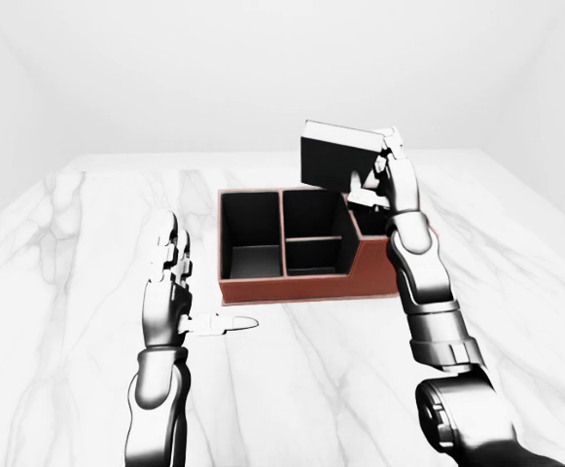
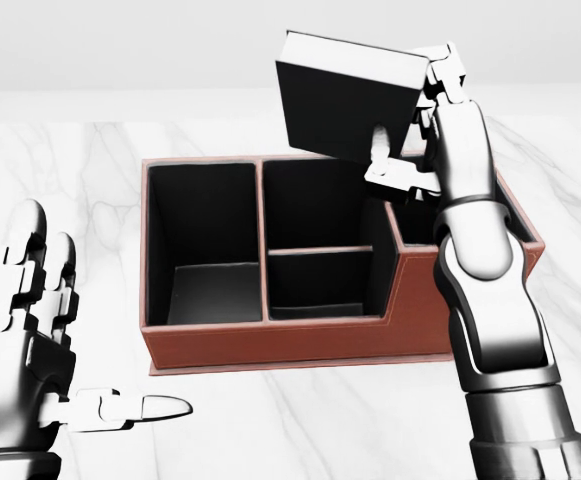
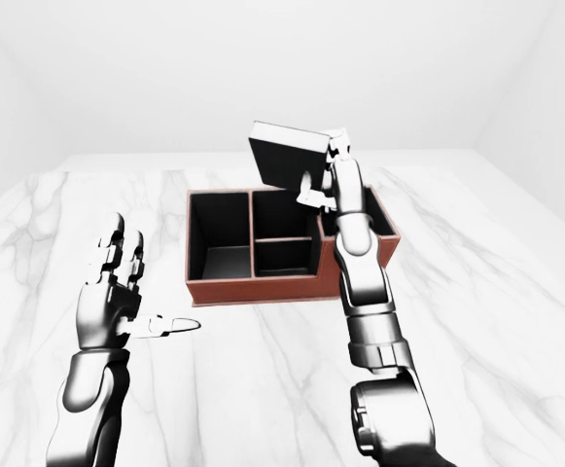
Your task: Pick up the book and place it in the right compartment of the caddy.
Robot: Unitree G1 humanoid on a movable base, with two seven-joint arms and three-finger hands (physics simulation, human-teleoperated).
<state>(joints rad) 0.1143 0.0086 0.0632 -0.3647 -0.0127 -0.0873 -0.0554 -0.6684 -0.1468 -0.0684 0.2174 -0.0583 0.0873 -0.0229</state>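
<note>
The black book (image 2: 342, 95) hangs tilted in the air above the brown caddy (image 2: 300, 341), over the wall between its middle and right compartments. My right hand (image 2: 410, 108) is shut on the book's right edge, thumb on the near face and fingers behind it. The right compartment (image 2: 416, 224) is partly hidden by my right forearm. The caddy's left compartment (image 2: 202, 240) and its split middle compartments show dark and hold nothing I can see. My left hand (image 2: 82, 330) is open at the lower left of the head view, apart from the caddy.
The caddy stands on a white marble table (image 2: 290, 425) that runs wide to the left and right in the eye views. A plain white wall rises beyond the table's far edge (image 1: 263, 154).
</note>
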